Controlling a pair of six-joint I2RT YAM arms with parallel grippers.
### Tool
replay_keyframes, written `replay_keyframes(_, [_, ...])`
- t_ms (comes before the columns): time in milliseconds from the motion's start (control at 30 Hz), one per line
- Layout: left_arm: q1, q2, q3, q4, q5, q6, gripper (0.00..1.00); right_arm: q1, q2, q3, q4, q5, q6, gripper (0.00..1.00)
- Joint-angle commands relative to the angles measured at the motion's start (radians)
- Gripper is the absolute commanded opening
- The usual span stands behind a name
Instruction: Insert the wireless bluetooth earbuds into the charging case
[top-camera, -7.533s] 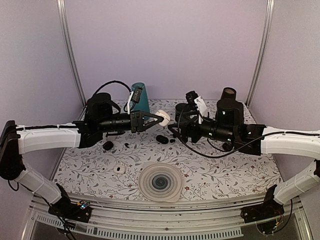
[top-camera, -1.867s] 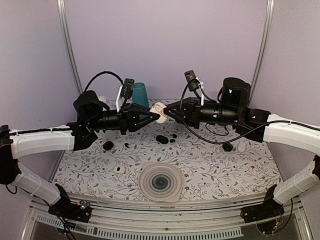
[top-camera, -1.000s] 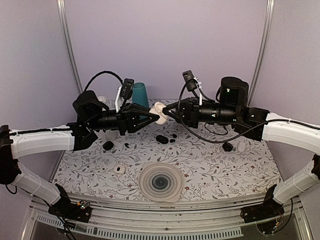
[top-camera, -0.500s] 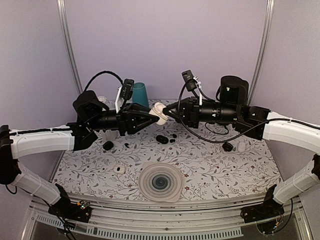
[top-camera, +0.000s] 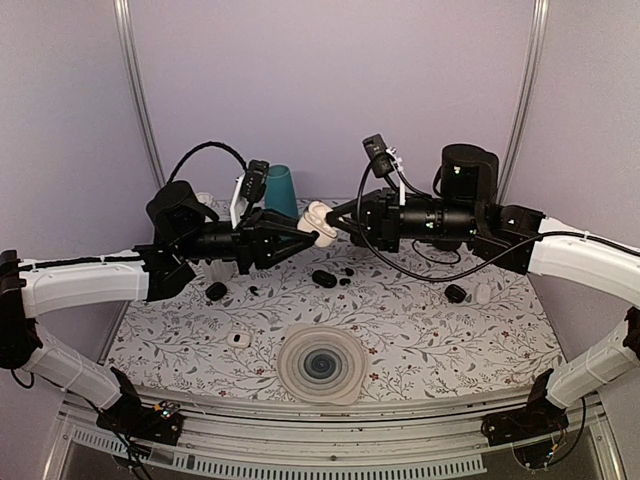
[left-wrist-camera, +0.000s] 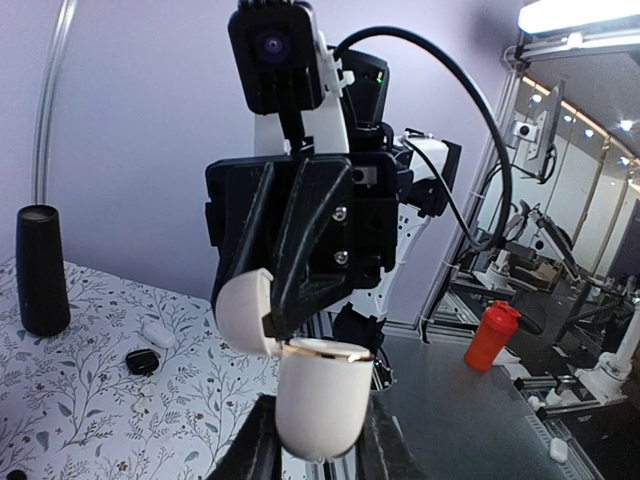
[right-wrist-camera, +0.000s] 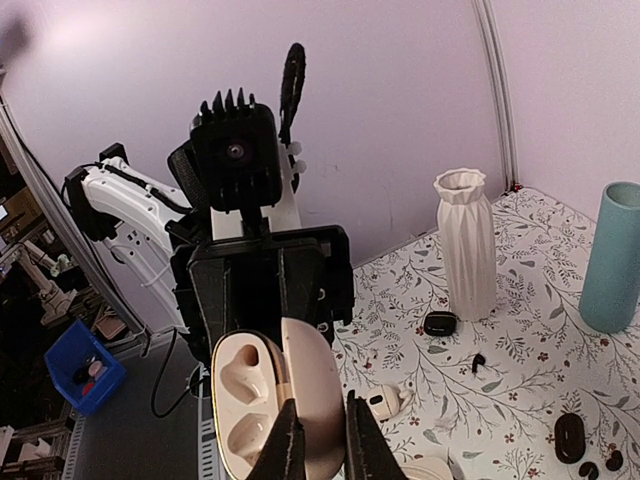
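On view: two white-and-black robot arms (top-camera: 90, 280) (top-camera: 580, 262), one floral-print table (top-camera: 450, 340), one white plastic charging case (top-camera: 318, 222), three glossy black oval cases (top-camera: 323, 278) (top-camera: 216, 291) (top-camera: 456, 293), three tiny glossy black rounded earbuds (top-camera: 344, 282) (top-camera: 349, 270), two small white rounded objects (top-camera: 237, 338) (top-camera: 483, 292), one teal plastic cup (top-camera: 280, 190), one white ribbed vase (right-wrist-camera: 467, 240), one tall black cylinder (left-wrist-camera: 40, 255) and one round ribbed grey disc (top-camera: 320, 364).

the charging case (left-wrist-camera: 318, 400) is smooth, glossy white plastic; the left claw (left-wrist-camera: 318, 455) is matt black plastic.
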Motion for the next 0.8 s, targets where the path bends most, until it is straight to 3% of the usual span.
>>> replay_keyframes(0, [-0.008,-0.001,0.017,-0.022,0.017,0.014,0.2,-0.002,0.006,0.045,0.004,-0.026,-0.015,0.05])
replay_keyframes(100, [-0.009,-0.003,0.017,-0.019,0.019,0.016,0.28,-0.002,0.013,0.046,0.001,-0.038,-0.015,0.05])
replay_keyframes(333, [-0.015,-0.006,0.019,-0.021,0.037,0.021,0.21,-0.005,0.031,0.062,-0.009,-0.061,-0.02,0.05])
replay_keyframes(767, [-0.02,-0.015,0.018,-0.042,0.027,0.038,0.21,-0.008,0.081,0.114,-0.062,-0.101,-0.037,0.05])
